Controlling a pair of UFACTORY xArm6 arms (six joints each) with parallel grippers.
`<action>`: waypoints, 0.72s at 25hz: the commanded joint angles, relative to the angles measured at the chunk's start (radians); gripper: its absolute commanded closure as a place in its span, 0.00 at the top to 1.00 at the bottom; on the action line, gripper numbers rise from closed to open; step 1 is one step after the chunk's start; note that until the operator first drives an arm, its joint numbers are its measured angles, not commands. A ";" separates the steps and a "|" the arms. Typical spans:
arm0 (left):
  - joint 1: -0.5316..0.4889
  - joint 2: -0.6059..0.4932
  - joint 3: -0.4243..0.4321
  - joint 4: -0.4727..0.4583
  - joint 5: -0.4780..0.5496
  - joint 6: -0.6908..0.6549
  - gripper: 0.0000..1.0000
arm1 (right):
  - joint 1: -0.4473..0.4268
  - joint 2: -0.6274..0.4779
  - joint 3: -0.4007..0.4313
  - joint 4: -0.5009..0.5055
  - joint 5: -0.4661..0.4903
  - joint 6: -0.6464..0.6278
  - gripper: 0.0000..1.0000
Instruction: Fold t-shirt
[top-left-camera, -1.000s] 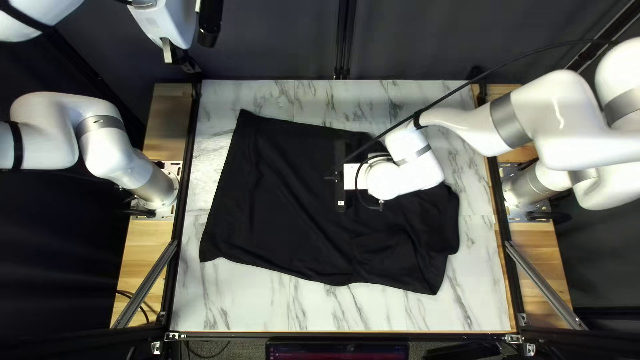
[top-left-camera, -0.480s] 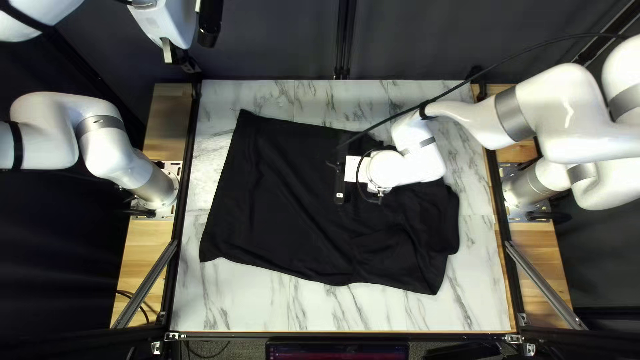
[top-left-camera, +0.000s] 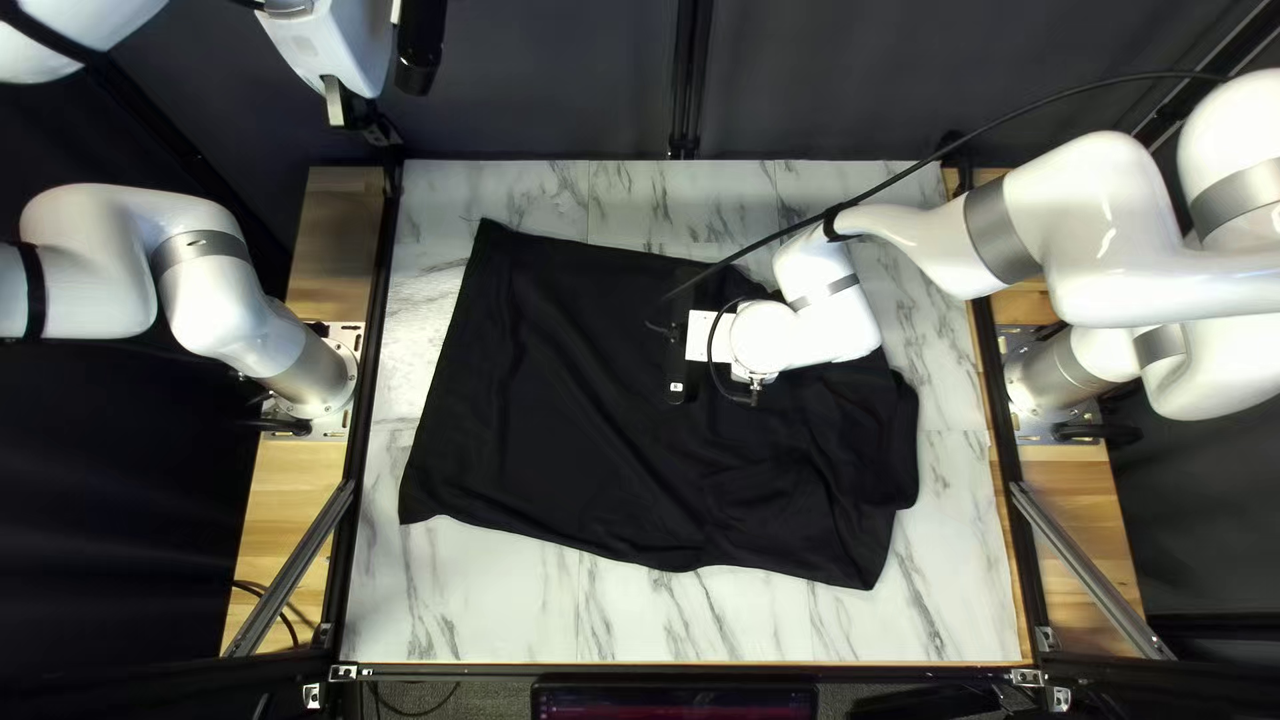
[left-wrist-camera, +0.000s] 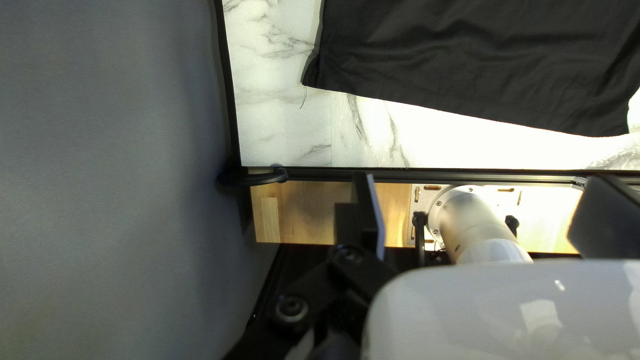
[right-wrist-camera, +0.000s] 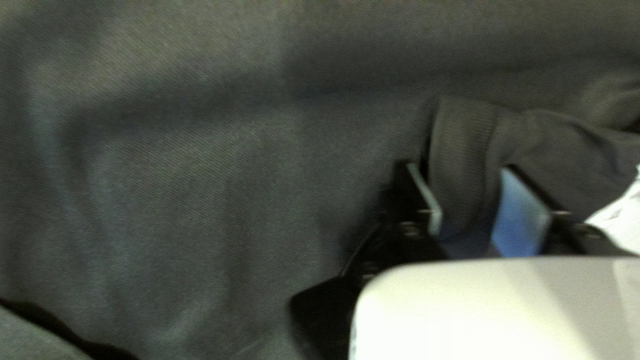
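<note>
T-shirt (top-left-camera: 560, 400) lies on counter (top-left-camera: 467, 600), bunched toward the right of the top left view. Right gripper (right-wrist-camera: 460, 167) above it, fingers parted, ribbed band (right-wrist-camera: 460, 127) ahead of the gap. Left gripper (left-wrist-camera: 483, 179) clear of cloth, fingers wide apart. Probable step: grasp band. Advise straddling its edge, closing squarely, avoiding the layer beneath, then lifting slowly.

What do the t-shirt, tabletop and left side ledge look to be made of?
T-shirt: matte black cloth, probably knit, by its soft creases and ribbed band. Tabletop: smooth, white, grey veins, straight seams; stone or printed sheet, I can't tell. Ledge: pale wood, apparently, from its grain and joined strips.
</note>
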 commanded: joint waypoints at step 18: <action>0.000 0.000 0.000 0.000 0.000 0.000 1.00 | 0.134 -0.179 0.015 0.018 0.170 0.045 0.00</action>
